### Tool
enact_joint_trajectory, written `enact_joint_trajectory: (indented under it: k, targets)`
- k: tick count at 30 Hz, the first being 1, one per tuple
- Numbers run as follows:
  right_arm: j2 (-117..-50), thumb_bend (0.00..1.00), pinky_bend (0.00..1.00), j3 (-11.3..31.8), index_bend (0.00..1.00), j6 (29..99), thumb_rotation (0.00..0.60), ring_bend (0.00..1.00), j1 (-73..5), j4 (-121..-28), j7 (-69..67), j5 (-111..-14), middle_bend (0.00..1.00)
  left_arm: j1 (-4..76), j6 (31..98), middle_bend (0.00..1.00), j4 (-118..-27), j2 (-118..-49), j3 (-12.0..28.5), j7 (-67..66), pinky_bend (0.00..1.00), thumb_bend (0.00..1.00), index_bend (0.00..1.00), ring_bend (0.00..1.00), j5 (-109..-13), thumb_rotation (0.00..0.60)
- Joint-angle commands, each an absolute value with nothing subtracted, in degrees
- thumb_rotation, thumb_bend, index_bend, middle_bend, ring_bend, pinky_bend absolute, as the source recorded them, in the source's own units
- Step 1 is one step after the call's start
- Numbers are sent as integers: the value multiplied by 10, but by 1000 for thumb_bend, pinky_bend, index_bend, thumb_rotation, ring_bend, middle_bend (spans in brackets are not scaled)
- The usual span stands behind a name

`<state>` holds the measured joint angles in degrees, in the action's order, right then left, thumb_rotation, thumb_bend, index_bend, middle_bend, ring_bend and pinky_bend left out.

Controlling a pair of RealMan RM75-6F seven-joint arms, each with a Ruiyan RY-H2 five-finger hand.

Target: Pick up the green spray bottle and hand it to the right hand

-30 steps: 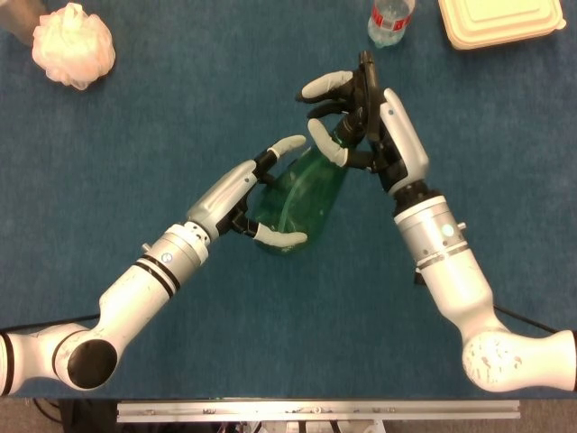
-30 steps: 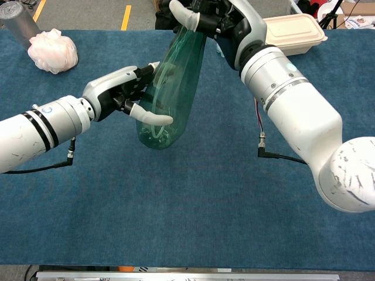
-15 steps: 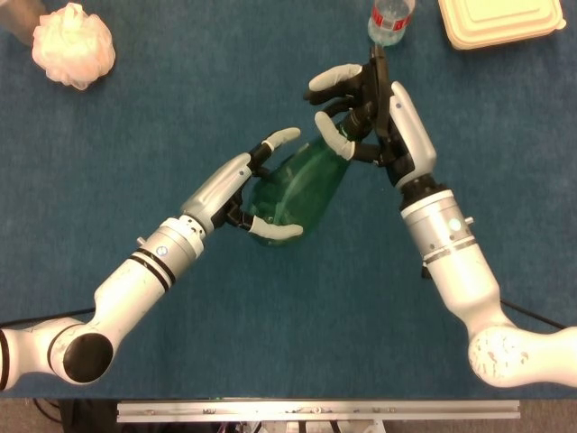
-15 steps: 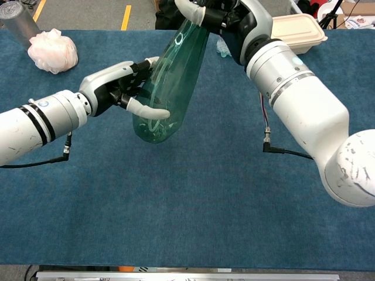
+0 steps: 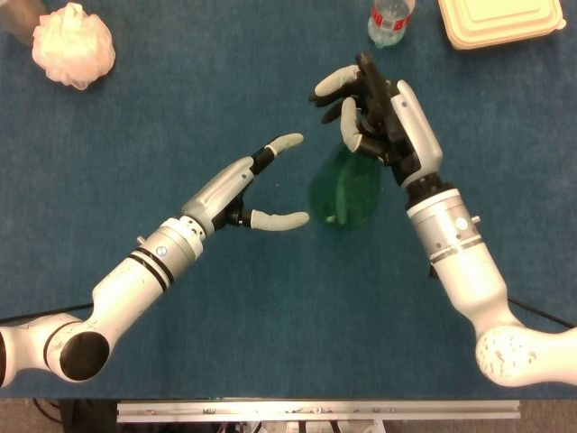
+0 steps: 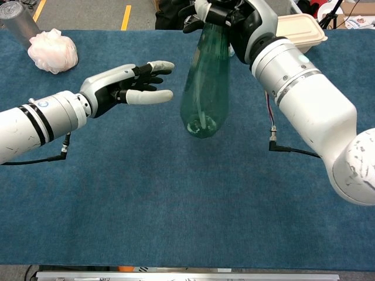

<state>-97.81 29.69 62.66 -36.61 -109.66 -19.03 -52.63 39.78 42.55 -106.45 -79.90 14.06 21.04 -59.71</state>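
Right hand (image 6: 225,13) is gripping the green spray bottle (image 6: 206,88) by its neck; left hand (image 6: 126,85) is hanging open beside it; handover looks done; next, carrying it steadily.

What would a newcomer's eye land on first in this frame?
The green spray bottle hangs mid-scene above the blue table, gripped at its top by the right hand. Beside it the left hand is open and apart from the bottle. A pink bath pouf lies at the far left.
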Motion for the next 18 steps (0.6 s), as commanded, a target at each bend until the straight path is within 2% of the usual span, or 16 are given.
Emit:
enact_joint_trajectory:
  k: [1, 10, 16, 18]
  targets:
    - [-971, 659, 450, 294, 576, 624, 600, 411, -365, -1098, -185, -526, 469, 398, 424, 0, -1062, -798, 139, 212, 36, 49, 0, 0, -600, 329]
    - [-933, 659, 450, 289, 576, 623, 600, 412, -353, -1113, -178, -539, 469, 396, 433, 0, -1046, -777, 122, 180, 36, 50, 0, 0, -635, 355]
    - [-895, 659, 450, 276, 576, 621, 600, 413, -337, -1127, -172, -555, 469, 385, 474, 0, -1025, -767, 94, 120, 36, 50, 0, 0, -692, 361]
    - [-883, 659, 451, 271, 576, 623, 600, 412, -330, -1131, -173, -563, 469, 379, 493, 0, -1015, -766, 83, 96, 36, 50, 0, 0, -710, 381]
